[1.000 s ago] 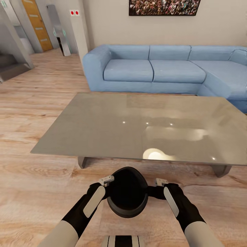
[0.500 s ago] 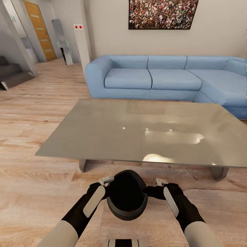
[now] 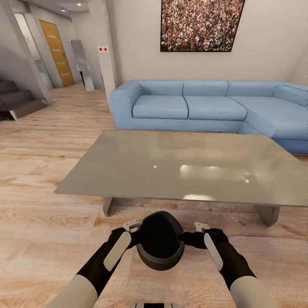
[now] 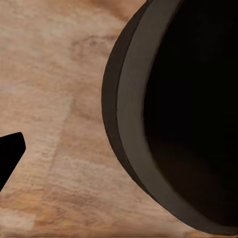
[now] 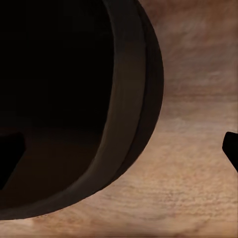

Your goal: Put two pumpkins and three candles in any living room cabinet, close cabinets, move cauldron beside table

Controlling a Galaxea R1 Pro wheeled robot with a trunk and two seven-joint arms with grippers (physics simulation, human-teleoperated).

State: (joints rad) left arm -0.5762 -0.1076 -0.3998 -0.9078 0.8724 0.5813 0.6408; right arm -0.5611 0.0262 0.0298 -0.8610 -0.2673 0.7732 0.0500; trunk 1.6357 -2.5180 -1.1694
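L gripper and R gripper sit on opposite sides of the round-bellied matte-black cauldron w/ wide dark mouth, each above its rim. Fingertips are mostly hidden against the black pot in the head view, but the jaws are open above the rim, not clamped on it. L wrist view shows one dark fingertip outside the pot wall, apart from it, w/ the cauldron's thick grey-black rim close by. R wrist view: one dark fingertip outside the wall, another dark shape inside the mouth, so that gripper seems to straddle the rim from above.

Cauldron stands below both open grippers, mouth up, on the light wood-plank floor, just in front of the near edge of the large low rectangular table w/ glossy grey top and slab legs.

Beyond the table: blue corner sofa against a beige wall, w/ a dark-framed crowd picture above it. Far L: orange-brown wooden door and grey stairs.
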